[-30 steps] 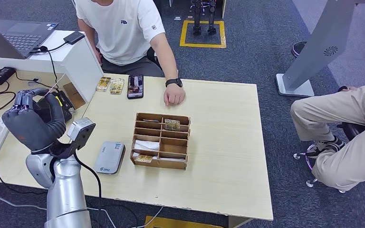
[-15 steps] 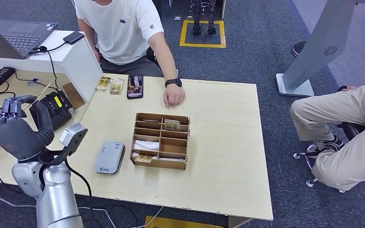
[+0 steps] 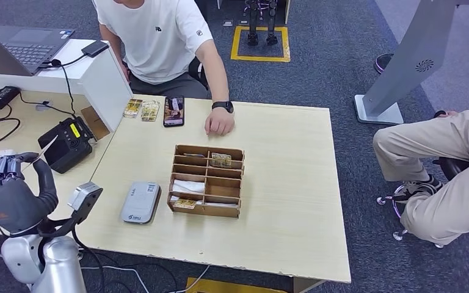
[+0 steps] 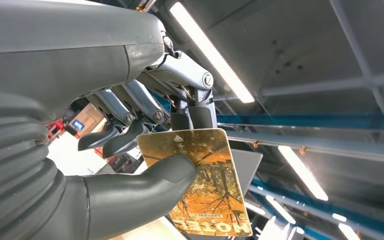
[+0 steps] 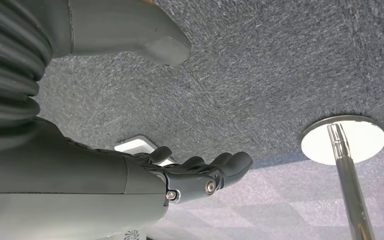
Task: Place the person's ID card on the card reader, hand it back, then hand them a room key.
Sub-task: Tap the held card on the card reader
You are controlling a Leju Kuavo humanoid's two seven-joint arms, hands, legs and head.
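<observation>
Carpet (image 3: 336, 73), grey-blue, surrounds the pale wooden table (image 3: 281, 183), where a person (image 3: 159, 36) in a white shirt sits at the far edge. On the table stand a wooden compartment box (image 3: 207, 181) and, beside it, a grey card reader (image 3: 140, 202). Off the table's near-left corner, the left hand (image 3: 12, 198) pinches a yellow room key card (image 4: 205, 185) between thumb and fingers. Right hand (image 5: 200, 175) hangs over the carpet, fingers apart, holding nothing. Most of the card's print is too small to read.

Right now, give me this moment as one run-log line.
left hand: pinches hotel key card, raised beside table | right hand: open, hanging over carpet | card reader: bare | person's hand: resting on table
</observation>
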